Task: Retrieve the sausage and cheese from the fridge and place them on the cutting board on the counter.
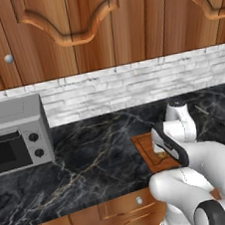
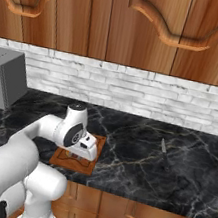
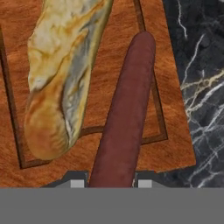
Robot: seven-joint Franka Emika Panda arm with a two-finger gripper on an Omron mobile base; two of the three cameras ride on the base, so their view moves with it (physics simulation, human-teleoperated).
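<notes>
In the left base view much of the cutting board (image 1: 145, 150) is hidden behind the white arm, and what lies on it is glimpsed merely as a small yellowish patch beside the wrist. In the right base view the board's middle is covered by the hand, so the gripper's tips cannot be seen there. In the hand view the sausage (image 3: 124, 118) is cut off at its near end between the fingertips (image 3: 77, 181), and whether it is being pinched cannot be told. The yellowish food (image 3: 61, 78) is cropped by the top edge. The toaster oven (image 1: 17, 139) is cut by the left edge.
</notes>
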